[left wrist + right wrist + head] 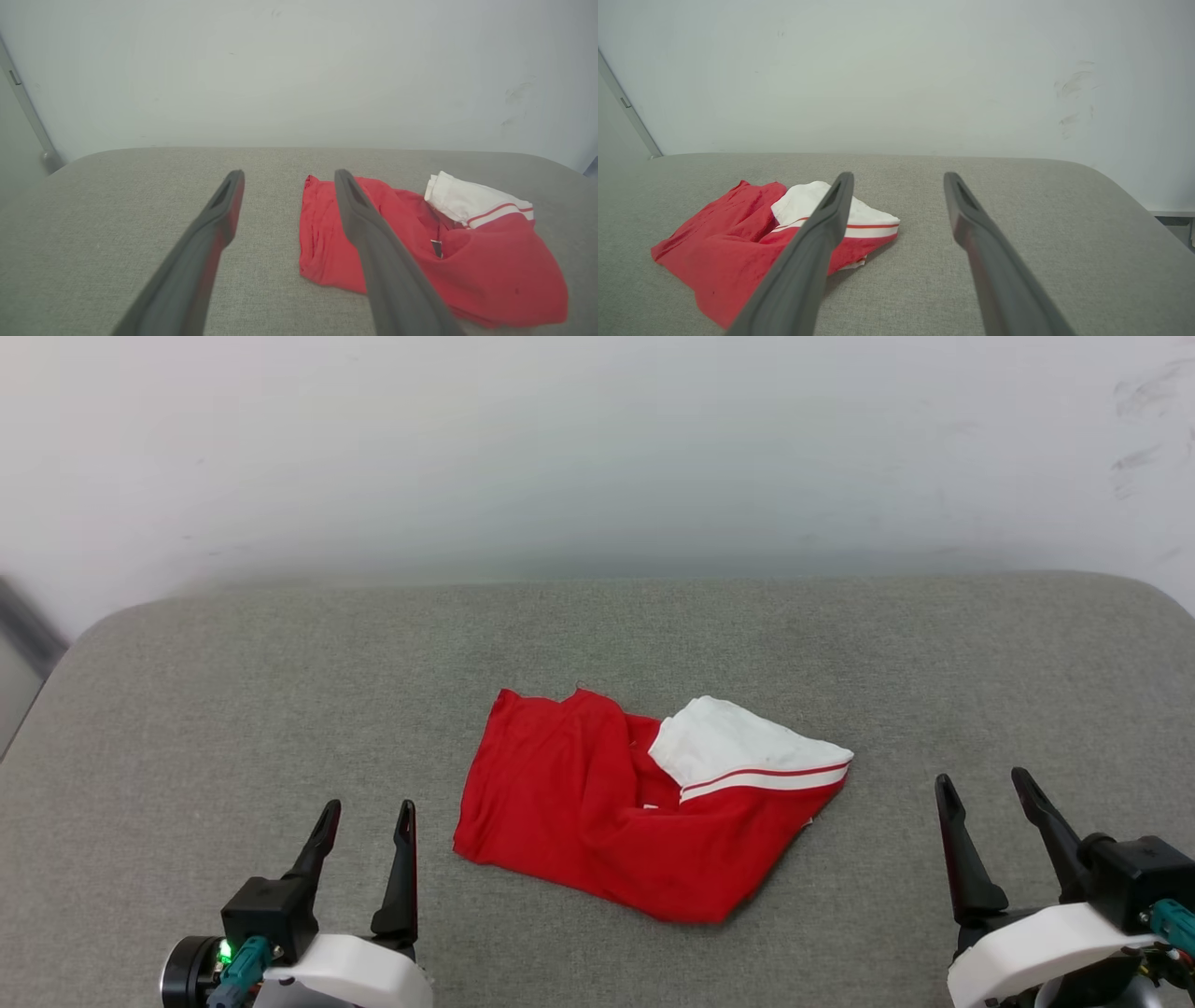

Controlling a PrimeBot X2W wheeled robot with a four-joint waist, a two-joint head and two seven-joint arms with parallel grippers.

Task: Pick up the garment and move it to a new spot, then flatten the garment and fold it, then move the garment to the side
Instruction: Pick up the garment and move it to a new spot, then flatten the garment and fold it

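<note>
Surface: grey padded surface (187, 709) with rounded far corners. It carries the garment and runs past both side edges of the head view.
Wall: pale wall (597, 448) rising directly behind the far edge of the surface, scuffed near its right end.
Garment: red garment (579, 803) lying bunched at the middle of the surface, slightly nearer the front edge than the far edge. It is not spread flat, and no letters or number face up.
Sleeve: white sleeve (738, 742) with red-and-white trim, turned over the red body on the side toward the right edge.
Right gripper: right gripper (982, 777) near the front edge, well apart from the garment on its right side. Fingers stand apart and hold nothing.
Left gripper: left gripper (369, 805) near the front edge, just beside the garment's left border without touching it. Fingers stand apart and hold nothing.
Progress: judged from the layout, no step reads as complete. The cloth is a loose heap, not gripped, flattened or neatly folded. Pick-up, relocation, flattening, folding and the final move aside all appear outstanding.
Edges: the far edge meets the wall, so any reach beyond the garment is bounded there.
Open room: bare surface lies on every side of the garment, with broad stretches toward the left and right edges and a band toward the far edge. Either side appears to offer space for a new spot and for spreading.
</note>
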